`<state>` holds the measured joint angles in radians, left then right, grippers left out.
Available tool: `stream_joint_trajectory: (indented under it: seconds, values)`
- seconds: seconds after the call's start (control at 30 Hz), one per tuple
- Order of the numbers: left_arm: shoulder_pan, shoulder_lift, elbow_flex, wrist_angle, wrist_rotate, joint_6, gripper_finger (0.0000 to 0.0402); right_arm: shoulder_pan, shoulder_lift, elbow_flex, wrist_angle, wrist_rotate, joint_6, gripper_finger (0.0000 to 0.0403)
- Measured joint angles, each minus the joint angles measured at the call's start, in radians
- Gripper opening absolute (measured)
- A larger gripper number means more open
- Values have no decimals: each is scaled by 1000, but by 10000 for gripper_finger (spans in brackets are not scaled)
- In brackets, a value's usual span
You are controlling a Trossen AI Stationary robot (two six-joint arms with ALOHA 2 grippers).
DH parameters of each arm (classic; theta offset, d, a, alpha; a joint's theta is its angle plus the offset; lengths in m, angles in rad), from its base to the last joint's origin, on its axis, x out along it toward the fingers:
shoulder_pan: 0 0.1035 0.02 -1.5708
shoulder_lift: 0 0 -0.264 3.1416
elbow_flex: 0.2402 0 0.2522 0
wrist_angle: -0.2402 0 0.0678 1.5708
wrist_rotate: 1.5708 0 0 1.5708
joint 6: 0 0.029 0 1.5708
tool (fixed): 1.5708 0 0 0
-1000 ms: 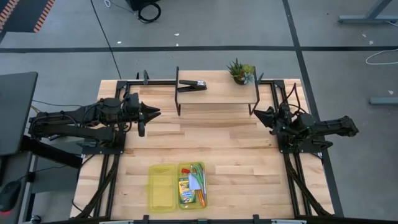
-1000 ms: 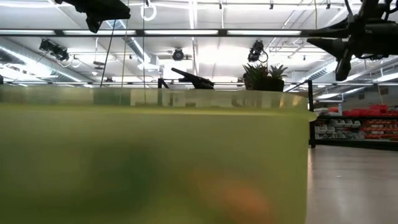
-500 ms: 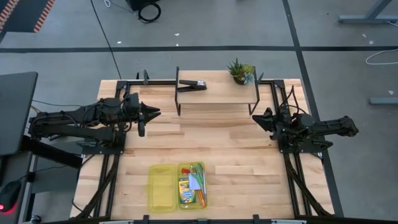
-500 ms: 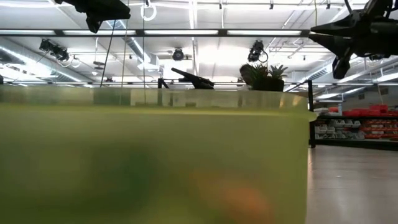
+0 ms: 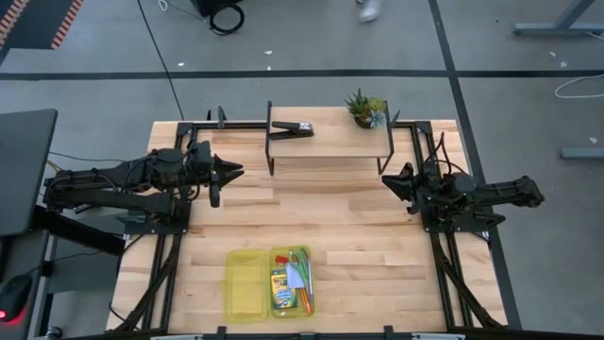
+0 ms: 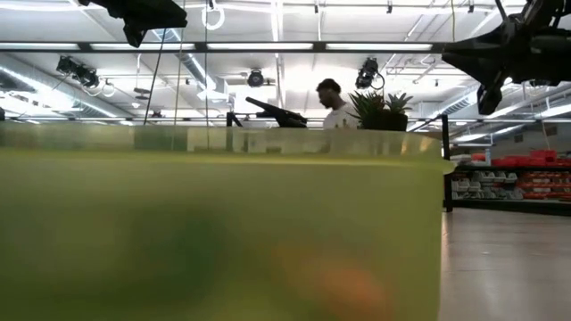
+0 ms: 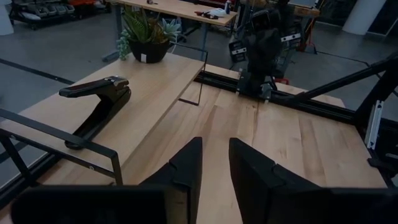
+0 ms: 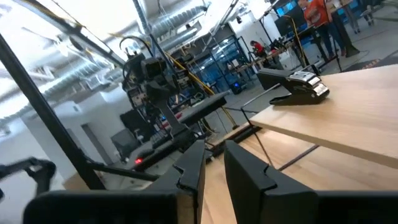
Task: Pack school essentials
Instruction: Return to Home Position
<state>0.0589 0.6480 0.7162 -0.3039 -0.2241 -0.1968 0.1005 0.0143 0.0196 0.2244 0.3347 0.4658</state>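
Left claw (image 5: 238, 171), slightly parted and empty, hangs well apart from the yellow-green crayon box (image 5: 280, 290).

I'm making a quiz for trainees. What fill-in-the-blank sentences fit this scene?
1. The crayon box lies in the yellow-green ____ near the table's front edge.
2. The potted plant stands on the raised ____.
3. The left gripper holds ____.
Missing words: case; shelf; nothing
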Motion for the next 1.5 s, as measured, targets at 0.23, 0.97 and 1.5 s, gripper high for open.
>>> stream_joint_trajectory:
  seconds: [0.23,0.97,1.5]
  values:
    - [0,0,0,0,0,-1,82,0,4,0,-68,2,-141,67]
    - [0,0,0,0,0,0,80,0,5,0,-80,2,-338,68]
    - [0,0,0,0,0,0,84,0,5,1,-122,-3,-311,68]
